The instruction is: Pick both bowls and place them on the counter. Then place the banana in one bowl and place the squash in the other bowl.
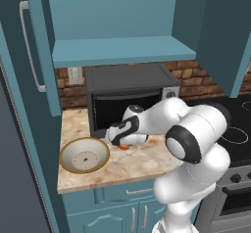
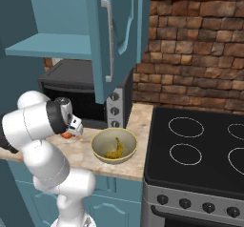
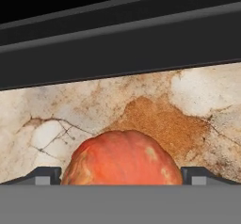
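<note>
On the counter, right in front of the black microwave, sits the squash. It is small, round and red-orange. The claw is down low at it, one finger tip at 9 o'clock of the squash and the other at 3 o'clock. The tips sit right at its sides. I cannot tell if they are squeezing it yet or just waiting beside it.

I think the squash is light and firm, with smooth skin. Being round, it could slip or roll away. The best place to hold it looks like the widest part, right across the middle, with a soft but steady squeeze.

Two bowls are on the counter. The wide bowl has a brown rim and a whitish inside. It sits at about 9 o'clock of the squash in the left base view, and nothing is in it. The deep bowl is tan and sits at about 3 o'clock of the squash in the right base view, near the stove. The banana lies inside it.

So I think the squash should go in the wide bowl.
</note>
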